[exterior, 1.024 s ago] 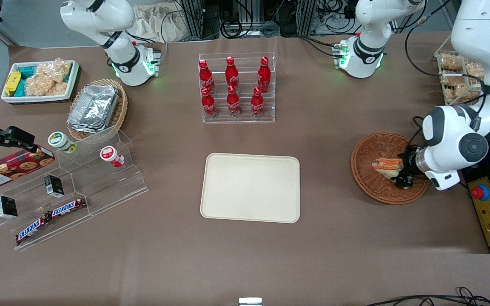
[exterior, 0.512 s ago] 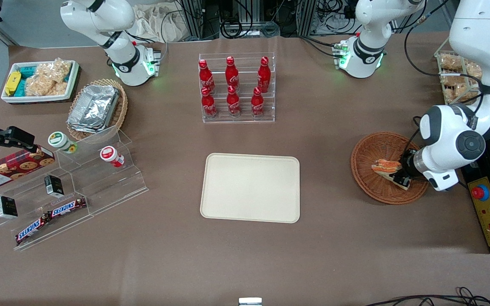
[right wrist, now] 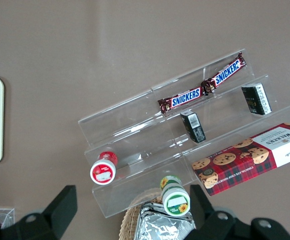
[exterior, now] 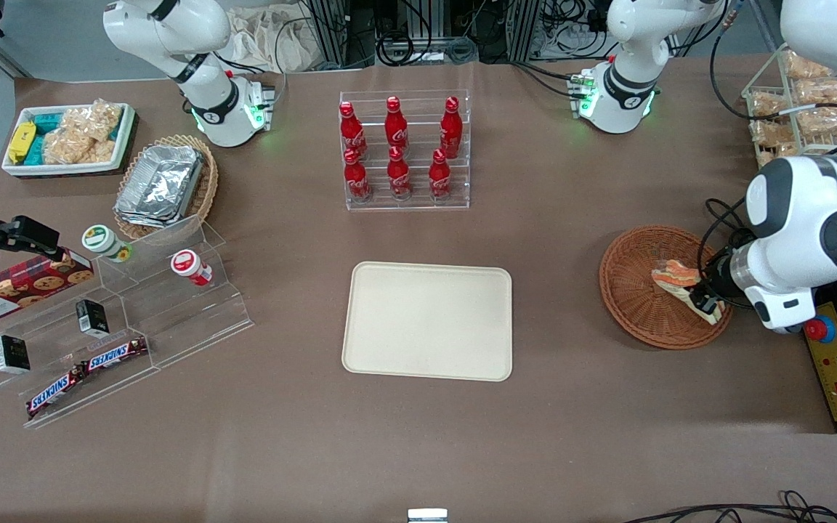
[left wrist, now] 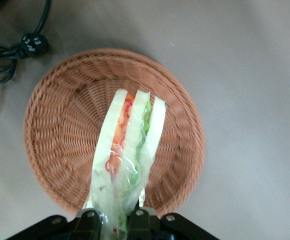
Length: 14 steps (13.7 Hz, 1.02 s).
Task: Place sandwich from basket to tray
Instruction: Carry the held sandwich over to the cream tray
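Note:
My left gripper (exterior: 705, 301) is shut on the wrapped sandwich (exterior: 676, 280) and holds it lifted above the reddish-brown wicker basket (exterior: 633, 290), at the working arm's end of the table. In the left wrist view the sandwich (left wrist: 129, 150) hangs between my fingers (left wrist: 89, 222), pale bread with orange and green layers, over the basket (left wrist: 59, 135), which holds nothing else. The cream tray (exterior: 427, 319) lies flat in the middle of the table, toward the parked arm from the basket, with nothing on it.
An acrylic rack of red cola bottles (exterior: 404, 149) stands farther from the front camera than the tray. A wire rack of snack bags (exterior: 800, 98) and a control box with a red button (exterior: 836, 356) flank the basket. Snack shelves (exterior: 120, 312) sit toward the parked arm's end.
My gripper has risen with the sandwich, lifting it out of the basket and drawing it a little toward the working arm's end of the table.

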### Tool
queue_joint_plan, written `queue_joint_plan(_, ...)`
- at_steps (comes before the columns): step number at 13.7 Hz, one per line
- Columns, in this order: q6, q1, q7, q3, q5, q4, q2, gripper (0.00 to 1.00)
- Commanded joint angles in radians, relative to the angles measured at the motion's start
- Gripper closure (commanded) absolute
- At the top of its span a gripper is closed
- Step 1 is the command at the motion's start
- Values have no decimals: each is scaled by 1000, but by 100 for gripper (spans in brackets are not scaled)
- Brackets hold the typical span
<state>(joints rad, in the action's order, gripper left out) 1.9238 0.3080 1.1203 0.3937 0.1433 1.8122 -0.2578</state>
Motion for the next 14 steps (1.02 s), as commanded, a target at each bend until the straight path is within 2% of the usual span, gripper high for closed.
queue_joint_plan(1, -182, -4, -25, 115, 1, -225, -27, 100)
queue_joint_plan(3, -226, -9, -110, 193, 2, -313, -44, 100)
queue_joint_plan(6, -227, -47, -275, 258, 5, -306, -47, 100)
queue_joint_plan(9, -175, -127, -287, 257, 13, -304, -119, 100)
queue_joint_plan(14, -7, -289, -264, 257, 99, -304, -309, 100)
